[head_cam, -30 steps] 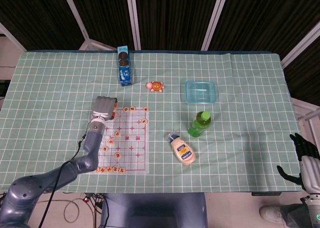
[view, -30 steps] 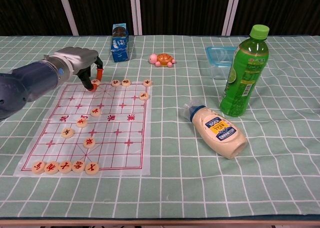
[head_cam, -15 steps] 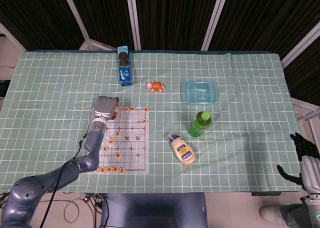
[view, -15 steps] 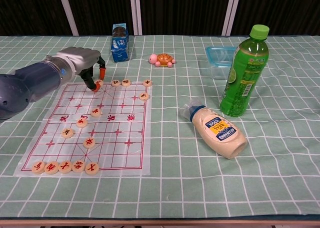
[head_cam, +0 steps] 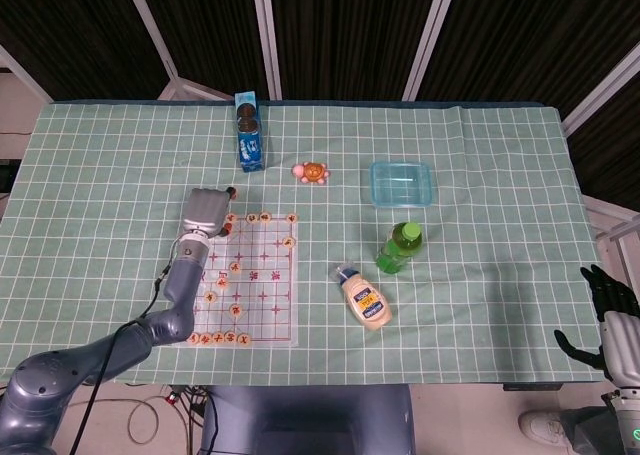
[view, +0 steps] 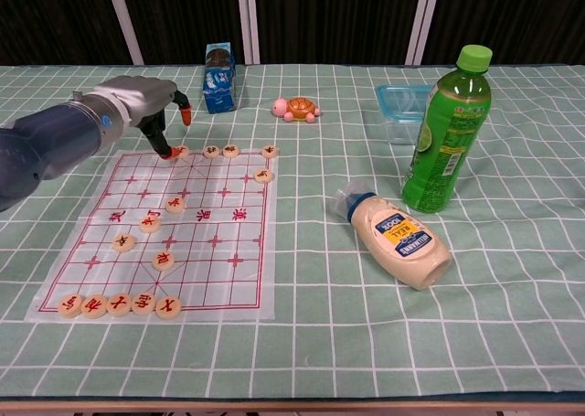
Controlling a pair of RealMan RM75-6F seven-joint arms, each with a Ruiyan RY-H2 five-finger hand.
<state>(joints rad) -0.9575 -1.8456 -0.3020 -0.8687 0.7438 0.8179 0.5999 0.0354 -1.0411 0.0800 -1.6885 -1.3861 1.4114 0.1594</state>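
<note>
Left hand (view: 137,101) over far-left corner of the xiangqi board (view: 228,279), fingers apart, grasping nothing; one orange fingertip (view: 164,153) down at the board edge, just beside the end chess piece (view: 182,150) of the far row, can't tell if touching. More pieces in a near row (view: 119,304). Beyond the board: cookie box (view: 218,78), toy turtle (view: 296,110). Right of the board: mayo bottle (view: 398,237) on its side, green bottle (view: 448,133) upright, blue container (view: 398,105) behind it. Right hand (head_cam: 605,310) off the table's right edge, fingers spread, empty.
</note>
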